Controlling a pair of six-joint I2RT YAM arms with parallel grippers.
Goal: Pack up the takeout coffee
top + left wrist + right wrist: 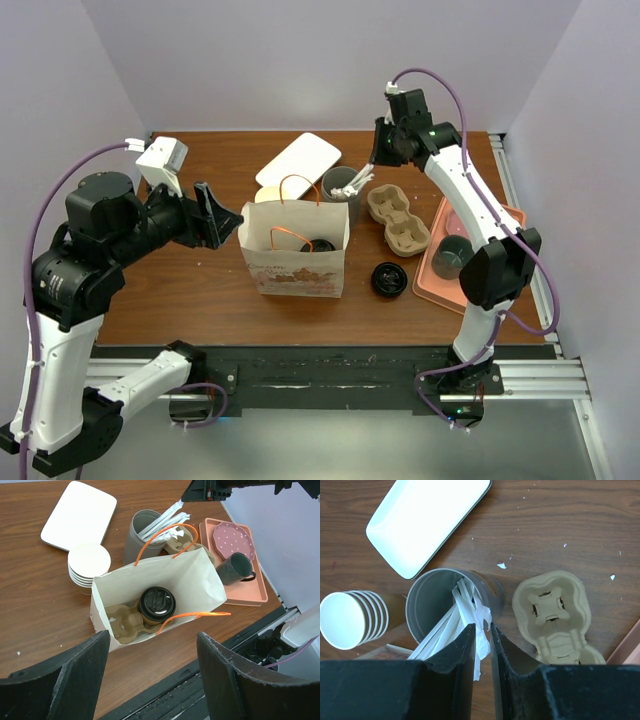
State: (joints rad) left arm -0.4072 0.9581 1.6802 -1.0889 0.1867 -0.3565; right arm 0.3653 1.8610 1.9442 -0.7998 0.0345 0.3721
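**Top view:** The takeout coffee (322, 244) sits inside the paper bag (295, 270) at mid-table, with only its black lid showing. My left gripper (222, 218) hovers at the bag's 9 o'clock, fingers apart and holding nothing. At the bag's 1 o'clock, my right gripper (375, 160) hangs over the grey utensil cup (342, 184).

**Left wrist view:** Looking down into the bag's open mouth, I see the coffee upright in a cardboard carrier (122, 622) on the bag floor. It lies at 12 o'clock from the spread fingers (80, 677). An orange handle (200, 614) droops across the near rim.

**Right wrist view:** The two fingers stand nearly together on either side of a white wrapped utensil (481, 625) rising from the cup. I cannot tell whether they pinch it.

**The risk, as I judge it:** The bag is light paper and nothing holds it. A nudge from the left gripper, or a finger catching the handle, could tip it and spill the coffee. Lifting tangled utensils could also drag the grey cup over toward the bag.
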